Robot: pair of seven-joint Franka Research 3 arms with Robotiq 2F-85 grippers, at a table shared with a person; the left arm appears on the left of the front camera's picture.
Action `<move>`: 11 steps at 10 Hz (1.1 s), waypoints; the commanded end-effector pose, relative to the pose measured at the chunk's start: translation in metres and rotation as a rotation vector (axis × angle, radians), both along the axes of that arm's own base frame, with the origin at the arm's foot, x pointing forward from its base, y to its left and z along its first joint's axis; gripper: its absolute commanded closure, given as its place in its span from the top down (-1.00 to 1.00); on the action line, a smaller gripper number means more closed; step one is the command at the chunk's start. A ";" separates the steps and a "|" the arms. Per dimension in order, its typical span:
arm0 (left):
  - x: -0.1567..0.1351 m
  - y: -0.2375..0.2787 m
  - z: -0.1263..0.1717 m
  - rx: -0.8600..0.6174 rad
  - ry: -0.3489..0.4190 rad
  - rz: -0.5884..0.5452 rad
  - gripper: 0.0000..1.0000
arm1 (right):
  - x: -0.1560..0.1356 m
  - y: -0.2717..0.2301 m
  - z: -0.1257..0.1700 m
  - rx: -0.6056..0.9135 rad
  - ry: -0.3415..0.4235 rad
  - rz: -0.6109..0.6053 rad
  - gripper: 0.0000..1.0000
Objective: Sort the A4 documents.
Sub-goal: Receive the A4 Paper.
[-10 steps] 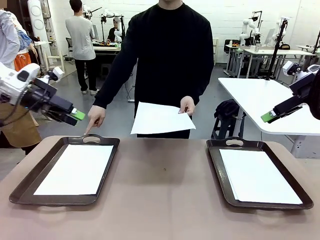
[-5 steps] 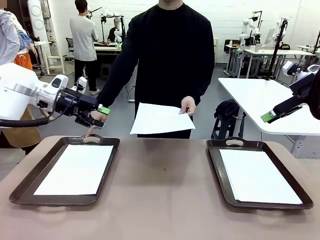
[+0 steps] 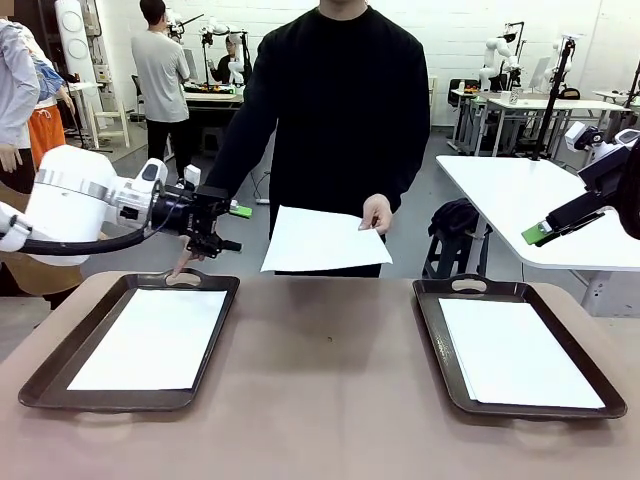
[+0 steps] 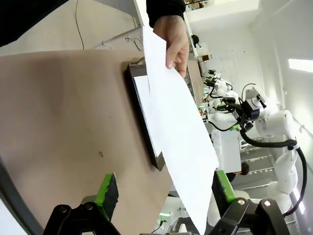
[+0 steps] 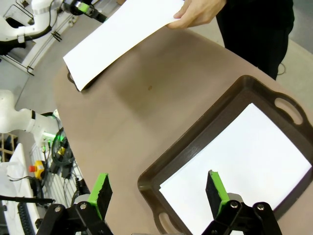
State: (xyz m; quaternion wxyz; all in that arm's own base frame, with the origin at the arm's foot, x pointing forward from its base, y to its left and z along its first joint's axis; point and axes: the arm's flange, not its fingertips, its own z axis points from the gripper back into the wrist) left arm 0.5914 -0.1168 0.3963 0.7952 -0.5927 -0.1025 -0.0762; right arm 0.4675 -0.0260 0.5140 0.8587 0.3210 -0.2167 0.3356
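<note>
Reaching in from the left, the left tool (image 3: pixel 228 228) is now sitting much nearer the offered A4 sheet (image 3: pixel 322 238) than a second ago, when it was hanging back by the table's left edge; its jaws are standing wide apart with nothing between them. The person's hand (image 3: pixel 375 212) is pinching that sheet by one corner above the far edge of the tabletop (image 3: pixel 330 400), while the other hand's finger is pointing down at the left tray (image 3: pixel 215 345), which is already carrying a sheet, as is the right tray (image 3: pixel 435 345). The right tool (image 3: pixel 537 234) is waiting well off to the right, jaws likewise spread and empty. The likely risk is that thin, drooping paper is giving the pads a poor edge to bite, so it could buckle, slip or crease. The brown tabletop is lying bare between the trays; behind it, a workshop with other benches is showing.
</note>
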 end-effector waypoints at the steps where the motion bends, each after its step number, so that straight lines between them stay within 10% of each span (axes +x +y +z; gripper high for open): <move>1: 0.021 -0.012 -0.002 -0.024 0.057 0.024 1.00 | 0.001 0.001 0.000 -0.003 -0.002 0.000 1.00; 11: 0.027 -0.069 -0.036 -0.202 0.164 -0.036 1.00 | 0.001 0.001 0.000 -0.003 -0.002 0.000 1.00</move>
